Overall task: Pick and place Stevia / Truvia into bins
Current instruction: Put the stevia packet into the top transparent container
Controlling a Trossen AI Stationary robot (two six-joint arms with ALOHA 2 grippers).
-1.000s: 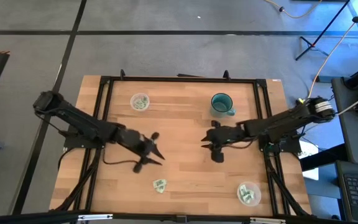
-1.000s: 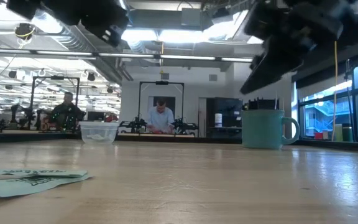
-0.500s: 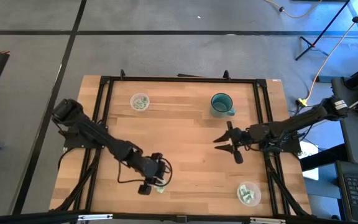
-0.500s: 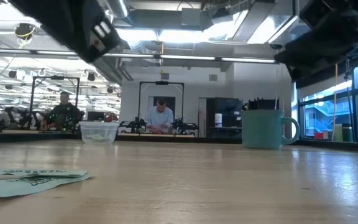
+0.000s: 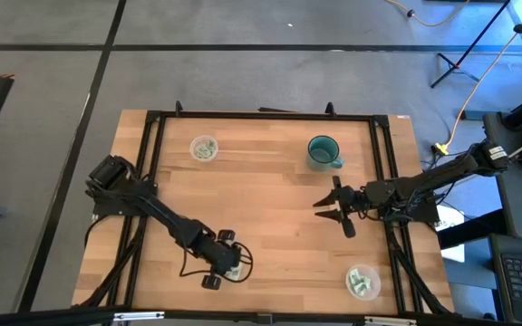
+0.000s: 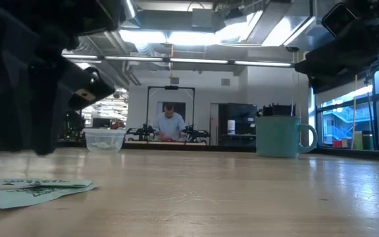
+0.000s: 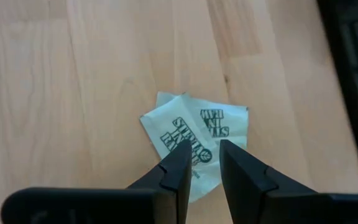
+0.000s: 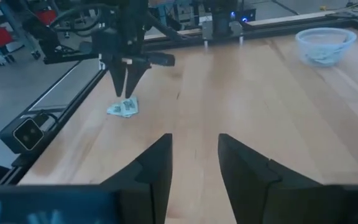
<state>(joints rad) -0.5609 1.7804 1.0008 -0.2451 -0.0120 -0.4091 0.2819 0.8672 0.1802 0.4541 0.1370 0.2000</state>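
Observation:
Two white sachets with green print (image 7: pixel 194 140) lie overlapped flat on the wood near the table's near edge (image 5: pixel 235 270), and also show in the low view (image 6: pixel 35 189). My left gripper (image 7: pixel 205 155) points down just above them, open by a narrow gap; the right wrist view shows it too (image 8: pixel 127 93), with the sachets below (image 8: pixel 123 109). One clear cup (image 5: pixel 204 148) stands at the far left and another (image 5: pixel 362 282) at the near right, both with sachets inside. My right gripper (image 5: pixel 338 214) hangs open over the table's right half.
A teal mug (image 5: pixel 323 151) stands at the far right of the table, also seen in the low view (image 6: pixel 281 136). A black frame (image 5: pixel 261 116) runs around the tabletop. Bare wood lies between the two arms. People sit at benches in the room beyond.
My left gripper has swung from the table's middle toward the near edge, tipped to point down and dropped over the two sachets. My right gripper has drawn back toward the table's right edge, then held still. The sachets have not moved.

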